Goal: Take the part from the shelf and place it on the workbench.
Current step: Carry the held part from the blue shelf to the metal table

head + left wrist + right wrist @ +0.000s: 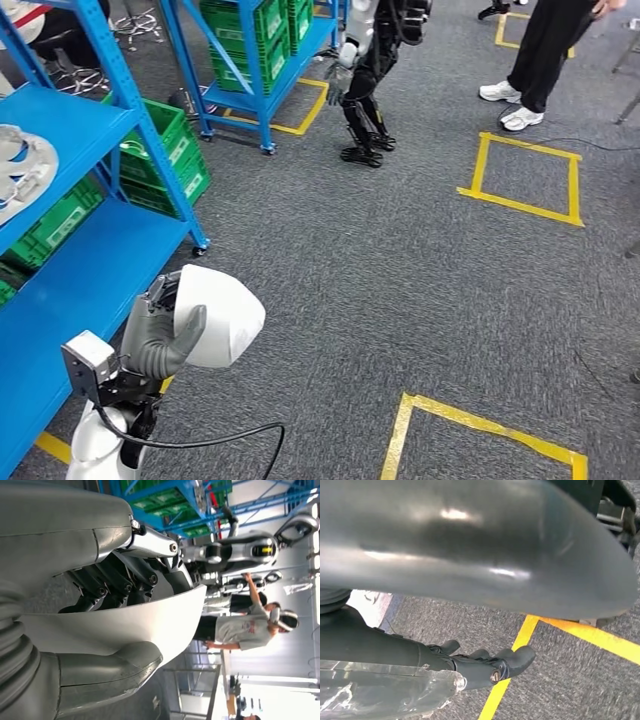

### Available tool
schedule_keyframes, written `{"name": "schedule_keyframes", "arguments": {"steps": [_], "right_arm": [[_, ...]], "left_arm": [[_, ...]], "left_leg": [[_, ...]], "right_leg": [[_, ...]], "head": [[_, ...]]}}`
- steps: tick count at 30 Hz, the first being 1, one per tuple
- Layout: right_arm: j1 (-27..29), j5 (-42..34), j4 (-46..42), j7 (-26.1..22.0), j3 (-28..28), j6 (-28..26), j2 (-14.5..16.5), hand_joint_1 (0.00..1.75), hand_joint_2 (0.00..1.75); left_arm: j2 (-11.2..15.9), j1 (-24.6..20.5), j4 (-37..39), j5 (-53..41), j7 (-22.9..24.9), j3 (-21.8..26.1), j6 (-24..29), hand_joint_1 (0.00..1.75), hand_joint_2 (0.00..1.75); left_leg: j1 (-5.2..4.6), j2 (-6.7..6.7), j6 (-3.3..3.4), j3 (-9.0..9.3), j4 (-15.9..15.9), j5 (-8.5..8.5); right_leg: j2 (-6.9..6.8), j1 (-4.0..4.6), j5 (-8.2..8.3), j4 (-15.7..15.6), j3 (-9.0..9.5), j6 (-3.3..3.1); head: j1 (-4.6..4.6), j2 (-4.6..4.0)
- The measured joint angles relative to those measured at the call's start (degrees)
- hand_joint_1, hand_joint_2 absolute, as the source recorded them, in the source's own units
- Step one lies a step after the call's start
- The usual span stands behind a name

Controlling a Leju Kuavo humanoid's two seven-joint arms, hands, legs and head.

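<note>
Head view: the left hand (162, 335) grips the white part (219, 312) at the near left, thumb wrapped over its side and dark fingers behind it, carried above the carpet just right of the blue shelf (90, 270). In the right wrist view the right hand (486, 665) holds nothing, fingers loosely extended. Judged risks: the smooth, rounded shell may slip from a one-hand grip during walking, and the route crosses a second robot (370, 70) and a person (543, 60) at the far side, inviting collision.
</note>
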Motion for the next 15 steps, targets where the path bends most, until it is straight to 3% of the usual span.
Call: {"name": "schedule_keyframes", "arguments": {"steps": [1,3,5,7,8,9,10,12,14,15], "right_arm": [[0.0,0.0,0.0,0.0,0.2,-0.2,0.0,0.00,0.00],[0.1,0.0,0.1,0.1,0.6,-0.9,0.0,0.00,0.00],[0.1,0.0,0.2,0.1,1.0,-1.3,0.1,0.00,0.00],[0.1,0.0,0.3,0.1,1.3,-1.5,0.1,0.00,0.00],[0.1,0.0,0.3,0.1,1.3,-1.5,0.1,0.00,0.00],[0.1,0.0,0.3,0.1,1.3,-1.5,0.1,0.00,0.00],[0.1,0.0,0.3,0.1,1.4,-1.5,0.1,0.00,0.00],[0.1,0.0,0.4,0.1,1.5,-1.6,0.0,0.00,0.00],[0.1,0.0,0.4,0.1,1.7,-1.6,0.0,0.00,0.00],[0.2,0.0,0.4,0.1,1.8,-1.6,0.0,0.00,0.00]], "left_arm": [[0.0,0.0,-0.1,0.1,0.0,0.1,0.0,1.75,1.75],[0.1,0.1,-0.4,0.2,-0.1,0.5,-0.2,1.75,1.75],[0.1,0.3,-0.5,0.4,-0.3,1.2,-0.4,1.75,1.75],[0.1,0.7,-0.6,0.5,-0.4,1.9,-0.7,1.75,1.75],[0.1,0.8,-0.6,0.5,-0.4,2.2,-0.8,1.75,1.75],[0.1,0.9,-0.6,0.5,-0.5,2.4,-0.9,1.75,1.75],[0.1,0.9,-0.6,0.5,-0.5,2.5,-1.0,1.75,1.75],[0.1,0.9,-0.6,0.5,-0.6,2.7,-1.0,1.75,1.75],[0.1,1.0,-0.6,0.5,-0.6,2.9,-1.0,1.75,1.75],[0.1,1.0,-0.6,0.5,-0.6,3.0,-1.0,1.75,1.75]], "left_leg": [[0.09,0.34,-0.32,0.03,-0.1,-0.07],[0.34,-1.34,-0.90,-0.45,1.2,-1.25],[0.49,-4.50,-1.18,-3.10,6.9,-4.49],[0.48,-5.80,-1.20,-7.18,14.6,-7.49],[0.49,-5.97,-1.20,-8.40,16.6,-7.56],[0.53,-6.09,-1.20,-8.60,16.4,-6.51],[0.62,-6.31,-1.22,-7.63,14.0,-4.50],[1.21,-8.96,-1.51,-3.98,6.1,-0.60],[1.64,-11.51,-1.40,-1.88,1.4,0.67],[1.57,-11.68,-1.05,-1.74,0.9,0.57]], "right_leg": [[0.68,-0.02,0.15,-0.1,-0.13,-0.36],[1.98,-0.18,0.43,-0.4,-0.18,-0.94],[3.27,-0.37,0.61,-0.6,-0.15,-1.39],[4.80,-0.39,0.68,-0.6,-0.23,-1.63],[5.64,-0.42,0.71,-0.6,-0.27,-1.64],[6.54,-0.48,0.77,-0.6,-0.27,-1.58],[7.44,-0.60,0.84,-0.6,-0.26,-1.44],[9.20,-0.72,0.94,-0.3,-0.48,-0.86],[10.66,-0.77,1.08,0.0,-1.04,-0.12],[11.28,-0.84,1.24,-0.1,-1.41,0.27]], "head": [[0.00,0.00],[-0.08,0.00],[-0.29,0.00],[-0.44,0.00],[-0.44,0.00],[-0.44,0.00],[-0.43,0.00],[-0.52,0.00],[-0.60,0.00],[-0.61,0.00]]}}
